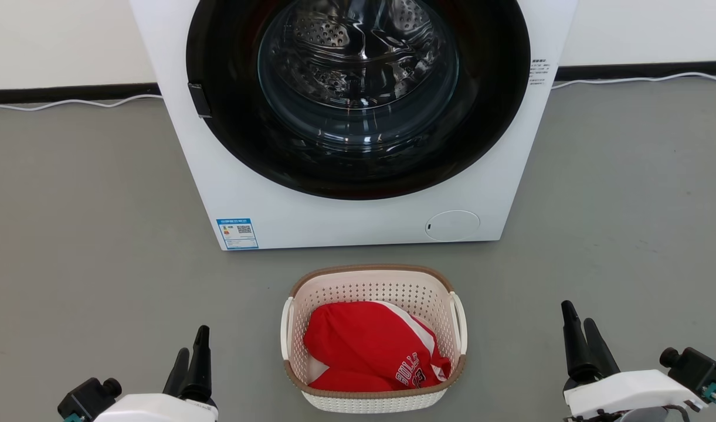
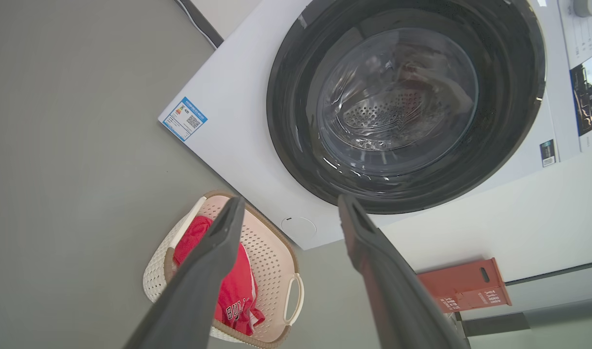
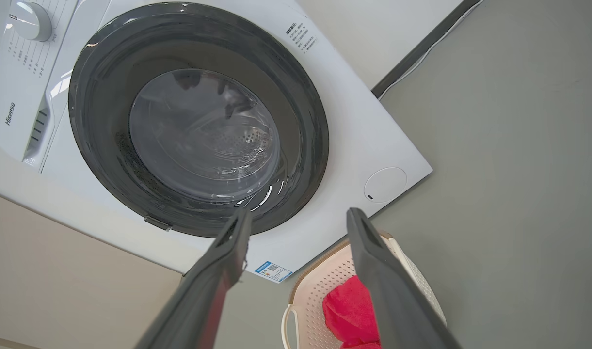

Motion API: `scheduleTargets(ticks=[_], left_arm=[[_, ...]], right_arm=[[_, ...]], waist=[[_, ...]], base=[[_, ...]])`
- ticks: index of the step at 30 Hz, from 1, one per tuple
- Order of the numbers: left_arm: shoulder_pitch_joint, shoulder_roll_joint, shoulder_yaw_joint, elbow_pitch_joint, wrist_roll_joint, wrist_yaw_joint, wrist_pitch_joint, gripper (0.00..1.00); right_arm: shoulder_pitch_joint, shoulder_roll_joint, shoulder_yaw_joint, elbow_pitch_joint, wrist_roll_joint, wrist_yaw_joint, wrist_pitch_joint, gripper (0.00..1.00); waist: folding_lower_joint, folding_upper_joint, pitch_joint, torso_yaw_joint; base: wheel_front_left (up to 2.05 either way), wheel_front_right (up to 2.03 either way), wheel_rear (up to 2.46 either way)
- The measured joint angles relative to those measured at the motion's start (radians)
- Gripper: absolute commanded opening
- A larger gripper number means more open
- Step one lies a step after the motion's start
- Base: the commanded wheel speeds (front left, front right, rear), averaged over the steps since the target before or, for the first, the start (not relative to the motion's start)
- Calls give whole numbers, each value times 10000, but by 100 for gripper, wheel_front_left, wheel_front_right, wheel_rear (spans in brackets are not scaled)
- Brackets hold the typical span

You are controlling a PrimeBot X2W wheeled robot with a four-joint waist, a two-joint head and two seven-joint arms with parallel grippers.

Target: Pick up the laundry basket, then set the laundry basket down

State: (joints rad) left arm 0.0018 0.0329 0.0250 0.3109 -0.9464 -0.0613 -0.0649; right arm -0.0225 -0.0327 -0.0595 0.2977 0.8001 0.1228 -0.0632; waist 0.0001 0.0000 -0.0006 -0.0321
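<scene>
The laundry basket [image 1: 374, 337] at lower centre seems light and stiff; the left tool [image 1: 193, 340] and right tool [image 1: 577, 312], both released, should take its side handles [image 1: 286, 328].

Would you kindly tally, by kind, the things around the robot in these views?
Washing machine: 1
Laundry basket: 1
Red garment: 1
Red box: 1
Total: 4

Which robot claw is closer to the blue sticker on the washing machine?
Left. The left gripper sits below and slightly left of the blue sticker; the right gripper is far off to its right, beyond the laundry basket.
</scene>
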Motion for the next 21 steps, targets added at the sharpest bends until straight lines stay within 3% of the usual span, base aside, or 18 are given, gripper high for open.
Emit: scheduleTargets(ticks=[21], left_arm=[[75, 17, -171, -8, 2228, 219, -600, 100]], right_arm=[[-20, -29, 261, 8, -2614, 4, -550, 100]], waist=[[-1, 0, -20, -136]], base=[[0, 0, 0]])
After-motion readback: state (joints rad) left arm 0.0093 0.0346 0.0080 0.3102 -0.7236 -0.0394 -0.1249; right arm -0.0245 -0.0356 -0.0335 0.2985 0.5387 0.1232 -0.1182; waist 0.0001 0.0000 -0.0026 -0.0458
